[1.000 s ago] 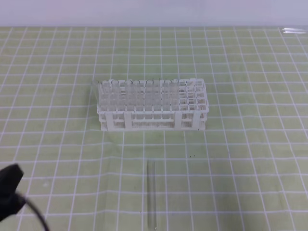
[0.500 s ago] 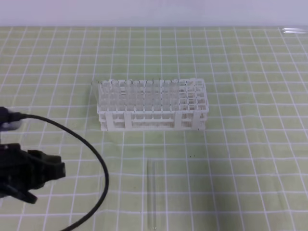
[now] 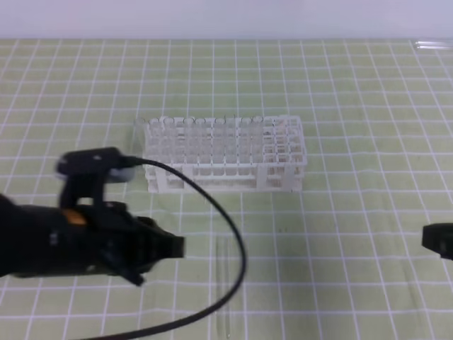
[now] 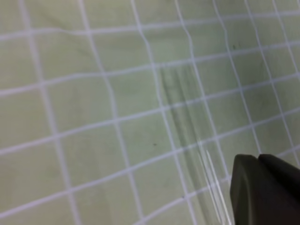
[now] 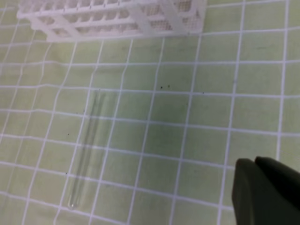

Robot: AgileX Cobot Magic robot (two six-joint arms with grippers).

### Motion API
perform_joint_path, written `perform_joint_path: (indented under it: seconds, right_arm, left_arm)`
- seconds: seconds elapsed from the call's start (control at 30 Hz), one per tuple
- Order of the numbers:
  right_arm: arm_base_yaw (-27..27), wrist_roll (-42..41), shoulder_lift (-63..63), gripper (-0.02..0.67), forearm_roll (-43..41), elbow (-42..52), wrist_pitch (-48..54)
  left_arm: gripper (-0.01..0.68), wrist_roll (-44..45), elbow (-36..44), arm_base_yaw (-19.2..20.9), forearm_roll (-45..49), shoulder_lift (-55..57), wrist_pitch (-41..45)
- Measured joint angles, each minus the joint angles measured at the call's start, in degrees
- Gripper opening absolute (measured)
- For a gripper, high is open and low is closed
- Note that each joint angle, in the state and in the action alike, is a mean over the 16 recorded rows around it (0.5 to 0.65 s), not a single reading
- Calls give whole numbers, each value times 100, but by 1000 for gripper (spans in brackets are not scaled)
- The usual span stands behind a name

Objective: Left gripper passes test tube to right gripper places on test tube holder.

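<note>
The test tube [image 3: 224, 287] lies flat on the green grid mat, in front of the test tube holder [image 3: 226, 152], a white rack. My left gripper [image 3: 178, 246] is shut and empty, its tips just left of the tube's far end and apart from it. In the left wrist view the test tube [image 4: 187, 136] runs diagonally past the closed left gripper [image 4: 258, 161]. Only the tip of my right gripper [image 3: 437, 239] shows at the right edge. In the right wrist view the shut right gripper [image 5: 255, 163] is well to the right of the test tube [image 5: 86, 147] and below the test tube holder [image 5: 140, 18].
Several clear tubes [image 3: 195, 138] stand in the rack's left and middle holes; its right end holds none. A black cable [image 3: 226, 234] loops from the left arm across the mat near the lying tube. A clear object [image 3: 432, 44] lies at the far right corner.
The left arm has swung in from the lower left corner toward the lying tube. The right gripper's tip has appeared at the right edge. Tube and rack have not moved.
</note>
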Motion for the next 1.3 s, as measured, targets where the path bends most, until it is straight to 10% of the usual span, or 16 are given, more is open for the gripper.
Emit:
perform_joint_path:
  seconds: [0.93, 1.3]
  right_arm:
    - [156, -185, 653, -16, -361, -310, 362]
    - [156, -192, 653, -16, -391, -310, 467]
  left_arm:
    - [7, -2780, -2250, -1910, 1902, 2506, 1728]
    - [213, -2814, -2291, -1964, 1924, 2687, 1682]
